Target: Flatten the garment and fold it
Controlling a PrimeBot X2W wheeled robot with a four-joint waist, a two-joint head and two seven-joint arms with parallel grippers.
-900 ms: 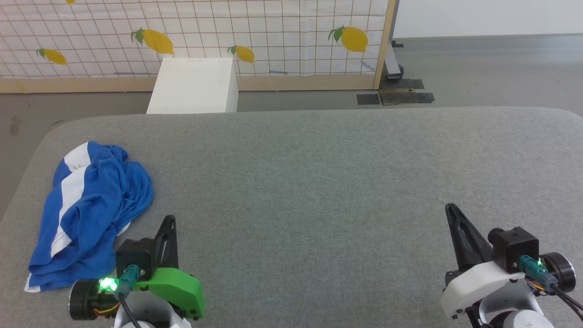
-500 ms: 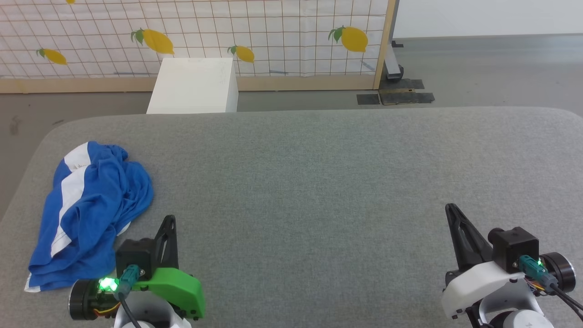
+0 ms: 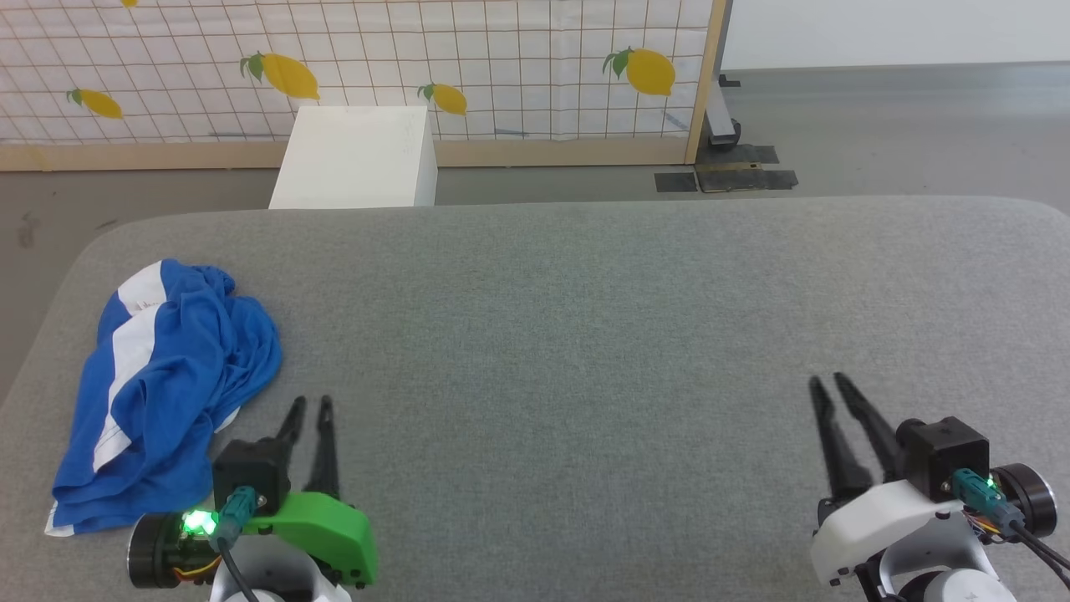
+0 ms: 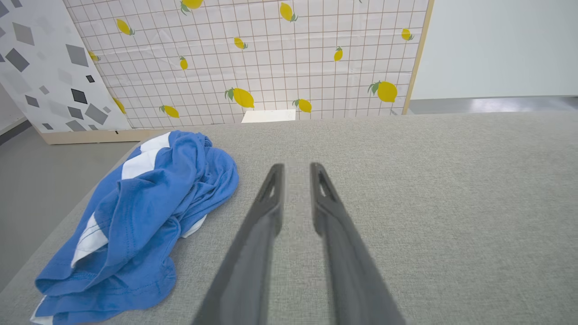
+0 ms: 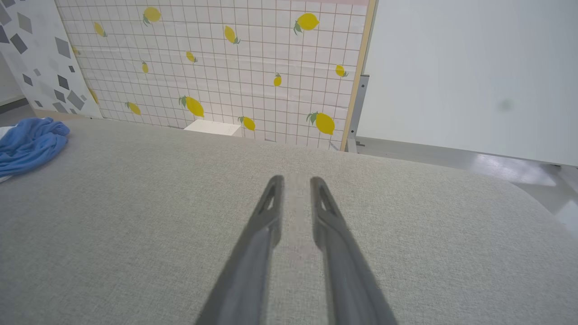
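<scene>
The garment (image 3: 167,385), blue cloth with white stripe panels, lies crumpled in a heap near the left edge of the grey padded table (image 3: 585,334). It also shows in the left wrist view as the garment (image 4: 149,198) and at the far left for the right wrist as the garment (image 5: 27,144). My left gripper (image 3: 312,403) hovers just right of the heap without touching it, fingers a narrow gap apart and empty. The left gripper (image 4: 296,167) points across bare table. My right gripper (image 3: 826,380) sits at the lower right, far from the cloth, also slightly open and empty. The right gripper (image 5: 295,178) faces bare table.
A white box (image 3: 355,157) stands on the floor behind the table's far edge. A lemon-print grid panel (image 3: 501,58) with a wooden frame closes the back. Dark tape patches (image 3: 727,177) lie on the floor at the back right. The table's left edge runs close to the garment.
Both grippers' fingers were pressed together before; now each pair stands a small gap apart. The arms and the garment have stayed in place.
</scene>
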